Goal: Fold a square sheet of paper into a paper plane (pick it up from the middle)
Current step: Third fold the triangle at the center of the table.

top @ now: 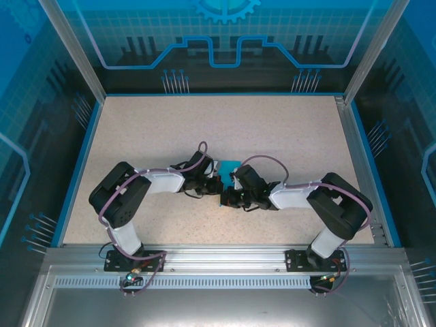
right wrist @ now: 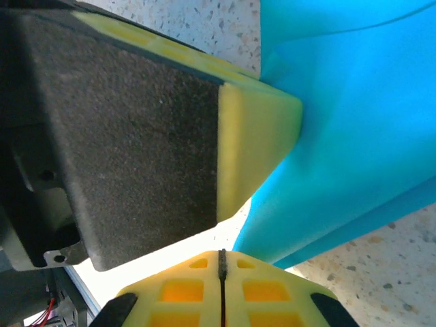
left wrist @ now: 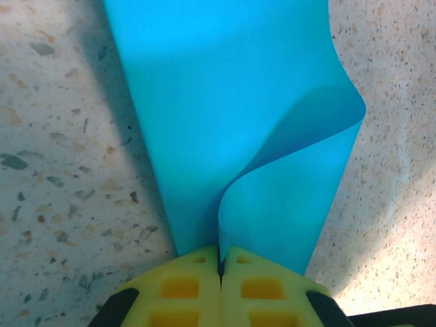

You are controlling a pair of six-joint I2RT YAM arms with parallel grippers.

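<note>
My left gripper (left wrist: 220, 264) was pressed together on the square sheet of paper (left wrist: 225, 102), pinching a loose fold that rose toward 12 o'clock. My right gripper (right wrist: 222, 266) was pressed shut too, with the sheet at its 1 o'clock. I couldn't tell whether it had caught any paper. From above, the sheet lay mid-table (top: 136, 136) between both grippers.

I judged the risks as these. The thin, smooth teal paper bowed in a soft curl, not a crease, so any pull could set the fold crooked or tear it. If my right had missed, the sheet would swing free. My soft yellow foam fingers (right wrist: 262, 143), faced with dark gritty pads, crowded close and could collide above the speckled, grainy tabletop.
</note>
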